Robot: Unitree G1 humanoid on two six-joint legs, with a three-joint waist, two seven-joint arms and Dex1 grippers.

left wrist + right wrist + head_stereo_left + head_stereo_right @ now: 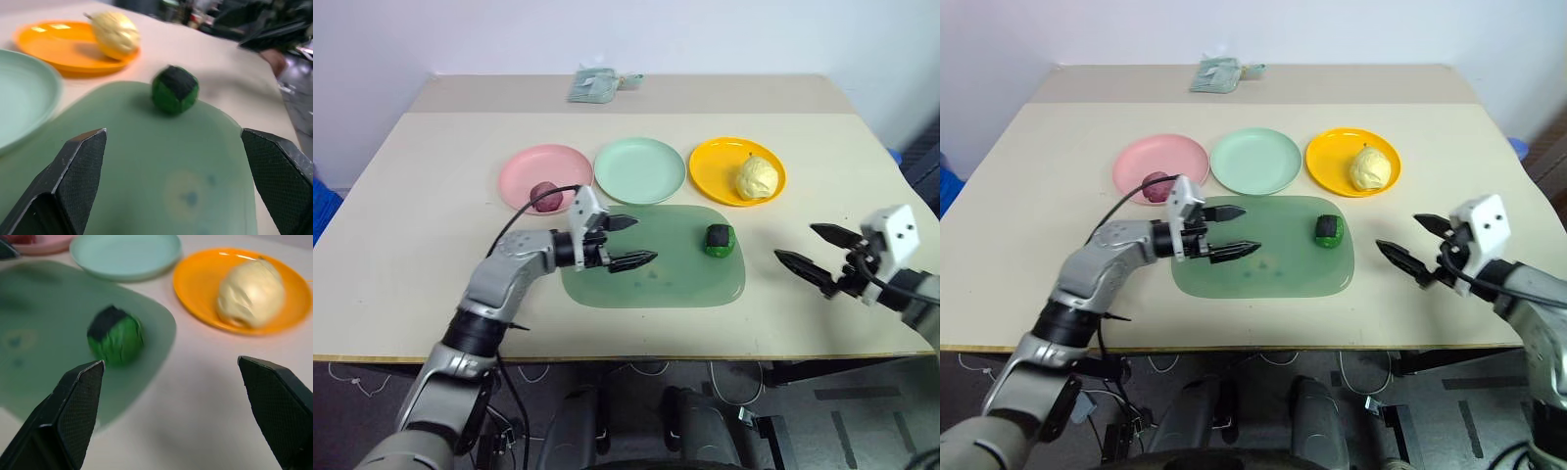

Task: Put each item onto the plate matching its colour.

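On the green mat, green piece between both wide-open, empty tools, left tool, right tool.

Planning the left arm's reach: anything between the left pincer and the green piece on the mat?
Nothing visible. The left pincer is open over the mat, with bare mat surface between it and the green piece.

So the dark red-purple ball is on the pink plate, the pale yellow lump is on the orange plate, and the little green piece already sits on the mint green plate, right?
Not quite. The small green piece with a black patch lies on the large translucent green mat, not on the pale mint green plate, as the left eye view shows. The ball on the pink plate and the yellow lump on the yellow-orange plate are right.
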